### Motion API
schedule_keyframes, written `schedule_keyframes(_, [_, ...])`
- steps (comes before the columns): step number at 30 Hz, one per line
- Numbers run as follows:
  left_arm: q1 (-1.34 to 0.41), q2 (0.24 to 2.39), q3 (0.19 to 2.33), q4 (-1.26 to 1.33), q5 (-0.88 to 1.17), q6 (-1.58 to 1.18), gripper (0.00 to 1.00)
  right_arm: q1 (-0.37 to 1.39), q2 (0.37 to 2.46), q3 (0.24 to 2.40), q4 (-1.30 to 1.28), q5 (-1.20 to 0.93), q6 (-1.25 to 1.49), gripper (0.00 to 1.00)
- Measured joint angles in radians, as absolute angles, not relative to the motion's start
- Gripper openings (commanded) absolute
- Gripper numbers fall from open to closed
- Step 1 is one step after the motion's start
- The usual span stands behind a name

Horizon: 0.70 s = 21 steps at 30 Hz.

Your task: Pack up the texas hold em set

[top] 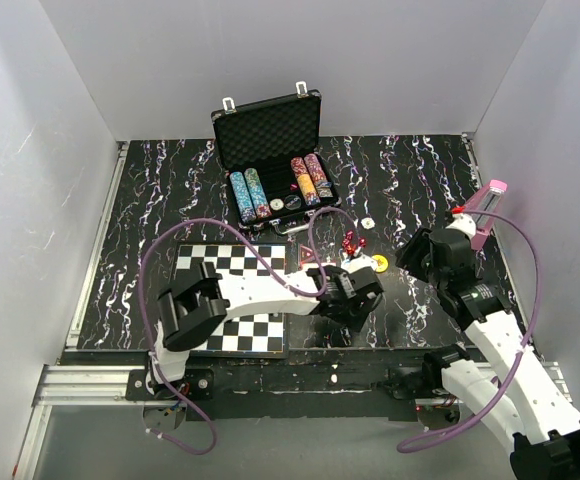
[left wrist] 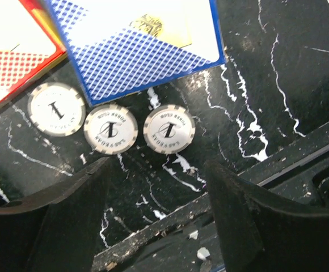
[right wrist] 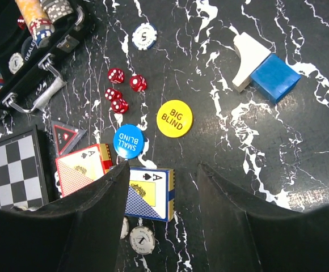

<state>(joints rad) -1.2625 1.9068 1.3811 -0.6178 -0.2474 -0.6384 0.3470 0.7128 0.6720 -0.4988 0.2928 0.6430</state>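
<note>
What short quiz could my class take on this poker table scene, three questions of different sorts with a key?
1. True or false: the briefcase stands open with chip rows inside.
2. Multiple choice: the BIG BLIND button is A red, B yellow, C blue.
3. Count: how many white chips lie between the open left gripper and the blue card deck?
Key: 1 true; 2 B; 3 three.

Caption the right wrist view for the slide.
Open right pincer over loose red dice, yellow button, blue button, red deck and blue deck; case at upper left.
</note>
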Motion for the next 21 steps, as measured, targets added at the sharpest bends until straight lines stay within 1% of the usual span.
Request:
schedule_keyframes(6, [-1.275, 1.985, 1.452, -0.643, -0.26, -0.663, 0.62, 0.347, 0.707, 0.656, -0.506, 0.26, 0.643, 0.59])
schedule_keyframes(10, [-1.277, 2.019, 1.484, -0.652, -0.242, -0.673, 0.57, 0.347, 0.699, 0.656, -0.505, 0.25, 0.643, 0.59])
schedule_keyframes(16, [-1.283, 2.03, 1.487, -0.655, -0.229, -0.675, 0.57, 0.347, 0.693, 0.638, -0.506, 0.243, 0.643, 0.59])
schedule_keyframes(19, [-1.284, 2.037, 1.488, -0.654, -0.224, -0.675, 0.54, 0.347, 0.691, 0.638, -0.505, 0.239, 0.644, 0.59])
schedule_keyframes(21, [-1.285, 2.045, 1.488, -0.655, -0.22, -0.676, 0.54, 0.347, 0.688, 0.638, -0.505, 0.236, 0.644, 0.59])
